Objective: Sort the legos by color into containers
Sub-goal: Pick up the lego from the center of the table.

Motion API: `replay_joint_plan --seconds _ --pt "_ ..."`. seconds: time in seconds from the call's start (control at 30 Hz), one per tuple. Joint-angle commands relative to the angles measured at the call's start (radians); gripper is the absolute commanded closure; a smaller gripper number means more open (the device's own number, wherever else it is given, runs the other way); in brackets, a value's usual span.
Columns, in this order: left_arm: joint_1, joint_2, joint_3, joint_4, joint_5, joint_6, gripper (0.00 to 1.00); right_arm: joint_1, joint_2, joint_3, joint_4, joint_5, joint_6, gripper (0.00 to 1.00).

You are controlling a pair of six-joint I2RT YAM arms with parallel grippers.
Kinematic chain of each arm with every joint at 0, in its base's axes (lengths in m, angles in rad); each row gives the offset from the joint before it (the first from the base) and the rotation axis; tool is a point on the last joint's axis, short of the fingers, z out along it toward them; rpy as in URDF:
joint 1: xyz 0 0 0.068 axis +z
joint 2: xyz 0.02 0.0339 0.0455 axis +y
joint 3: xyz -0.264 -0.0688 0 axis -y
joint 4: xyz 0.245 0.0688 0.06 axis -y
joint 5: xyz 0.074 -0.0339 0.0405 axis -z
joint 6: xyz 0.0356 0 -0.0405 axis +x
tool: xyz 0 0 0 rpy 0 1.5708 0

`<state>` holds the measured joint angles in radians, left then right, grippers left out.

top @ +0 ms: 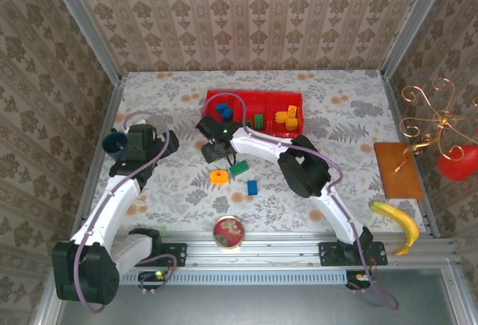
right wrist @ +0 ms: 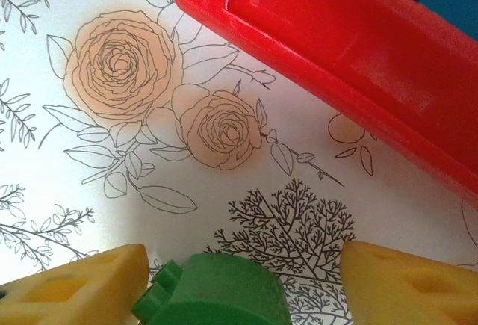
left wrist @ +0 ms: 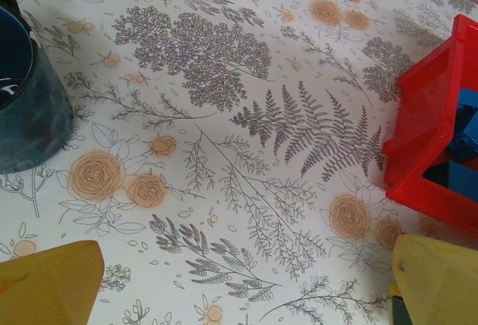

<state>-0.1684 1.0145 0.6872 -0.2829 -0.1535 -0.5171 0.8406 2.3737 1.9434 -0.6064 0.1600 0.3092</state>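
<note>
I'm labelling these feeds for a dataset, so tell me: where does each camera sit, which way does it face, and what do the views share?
Top external: high behind the bases, looking down over the table; the left arm and right arm show.
Left wrist: on the left arm, facing down past the open left gripper at the table, dark blue cup at left.
Right wrist: low on the right arm, facing the green lego between the fingers of the right gripper.
Shared: the red tray appears in all three.

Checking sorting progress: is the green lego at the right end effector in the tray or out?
Out. The green lego lies on the tablecloth between the fingers of the right end effector, outside the red tray wall.
</note>
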Motion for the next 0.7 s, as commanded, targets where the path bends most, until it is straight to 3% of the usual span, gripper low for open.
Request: replay_joint_plan --seconds 0.0,0.33,0.67 --pt "0.011 -0.002 -0.009 0.019 0.008 -0.018 0.00 -0.003 0.016 0.017 -0.044 -0.006 -0.006 0.36" --pt "0.012 -0.001 -0.012 0.024 0.014 -0.023 0.00 0.012 -0.049 -0.062 -0.001 -0.139 -0.037 0.39" --pt "0.014 0.008 -0.011 0.029 0.026 -0.035 0.00 0.030 -0.048 -0.058 -0.013 -0.137 -0.058 0.42"
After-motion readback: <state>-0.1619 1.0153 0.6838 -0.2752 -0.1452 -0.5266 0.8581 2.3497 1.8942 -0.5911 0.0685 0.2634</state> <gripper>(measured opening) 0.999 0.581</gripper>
